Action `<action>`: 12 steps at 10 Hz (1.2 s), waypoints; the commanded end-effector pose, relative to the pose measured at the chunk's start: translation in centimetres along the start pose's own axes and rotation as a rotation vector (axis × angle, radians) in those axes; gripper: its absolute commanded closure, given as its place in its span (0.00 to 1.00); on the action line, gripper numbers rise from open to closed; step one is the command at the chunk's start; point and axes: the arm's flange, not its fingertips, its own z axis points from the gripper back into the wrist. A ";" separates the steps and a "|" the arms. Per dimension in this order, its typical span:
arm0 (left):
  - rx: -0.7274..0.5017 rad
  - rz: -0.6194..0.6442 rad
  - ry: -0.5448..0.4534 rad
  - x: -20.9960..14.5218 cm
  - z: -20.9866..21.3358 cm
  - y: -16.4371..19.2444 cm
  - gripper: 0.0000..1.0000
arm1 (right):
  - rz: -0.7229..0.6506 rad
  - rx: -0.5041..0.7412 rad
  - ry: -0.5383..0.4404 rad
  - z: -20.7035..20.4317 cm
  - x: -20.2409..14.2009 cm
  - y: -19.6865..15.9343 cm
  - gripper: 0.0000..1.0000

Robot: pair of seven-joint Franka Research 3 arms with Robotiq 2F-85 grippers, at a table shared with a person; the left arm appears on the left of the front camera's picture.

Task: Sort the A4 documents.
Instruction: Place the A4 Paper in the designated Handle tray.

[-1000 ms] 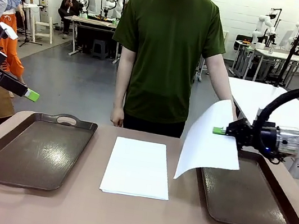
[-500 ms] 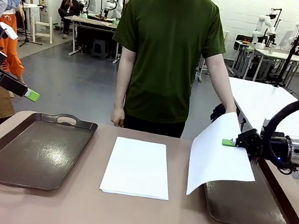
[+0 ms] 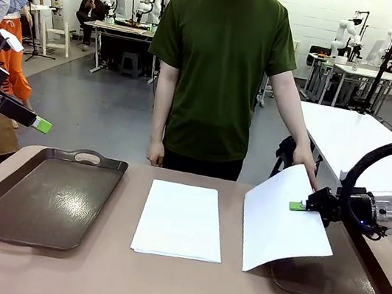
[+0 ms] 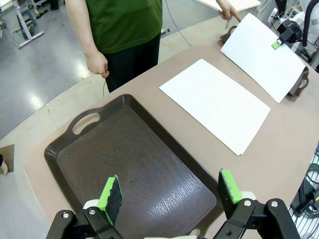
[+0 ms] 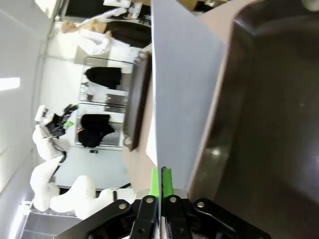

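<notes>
Progress is tiny: we pinch one sheet [image 3: 280, 227] over the right tray [image 3: 354, 280] with our right gripper [image 3: 297, 205], left gripper [image 4: 169, 181] gapes empty, stack [image 3: 179, 219] waits.

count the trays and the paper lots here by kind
dark brown rectangular handled trays: 2 (left tray, right tray)
plain white A4 paper lots: 2 (flat middle paper; single sheet pinched by the right gripper)
total: 4
</notes>
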 end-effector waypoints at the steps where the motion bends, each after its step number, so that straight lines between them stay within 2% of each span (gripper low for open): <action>1: -0.012 -0.009 -0.006 -0.2 0.0 0.3 0.00 | 0.012 -0.105 0.022 1.5 0.0 -0.7 0.99; 5: -0.012 -0.009 -0.006 -0.2 0.0 0.3 0.00 | 0.031 -0.278 0.055 4.1 -0.1 -1.5 0.99; 10: -0.012 -0.009 -0.006 -0.2 0.0 0.3 0.00 | 0.046 -0.335 0.017 6.0 0.6 -1.9 0.99; 12: -0.012 -0.009 -0.006 -0.2 0.0 0.3 0.00 | 0.044 -0.353 0.045 6.7 0.5 -2.0 0.99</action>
